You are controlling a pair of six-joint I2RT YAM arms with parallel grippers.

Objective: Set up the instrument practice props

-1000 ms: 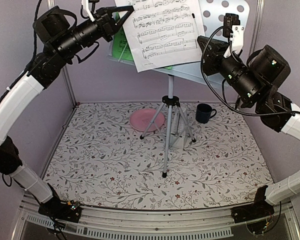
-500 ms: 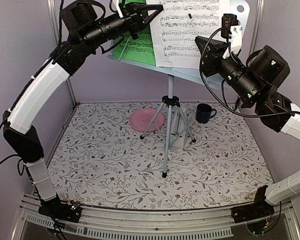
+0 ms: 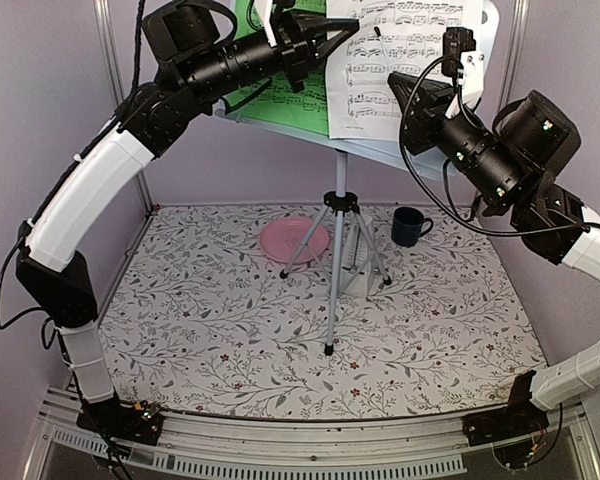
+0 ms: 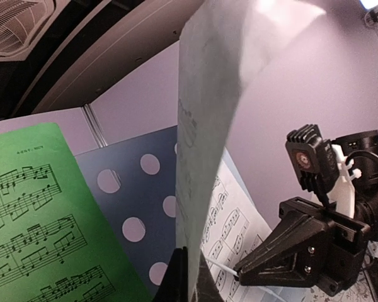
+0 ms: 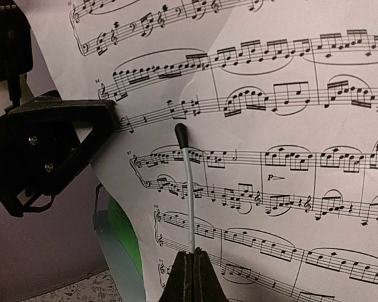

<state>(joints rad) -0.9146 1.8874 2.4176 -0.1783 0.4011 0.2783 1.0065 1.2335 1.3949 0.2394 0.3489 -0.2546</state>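
**Left:** the left pincer (image 3: 346,27), high above the table (image 3: 180,330), is closed on the left edge of the white music sheet (image 3: 410,50). The green music sheet (image 3: 302,100) rests just below it on the music stand (image 3: 338,235).

**Right:** the right pincer (image 3: 394,84) faces the white sheet and is clamped on a thin white rod (image 5: 188,182). The rod's dark tip lies over the printed staves.

**Writing:** both sheets carry notation; the green sheet's heading is too small to read.

**Views:** only the overhead view shows the metronome (image 3: 358,272), partly hidden behind the tripod legs, far below both pincers. The left wrist view shows the stand's round holes.
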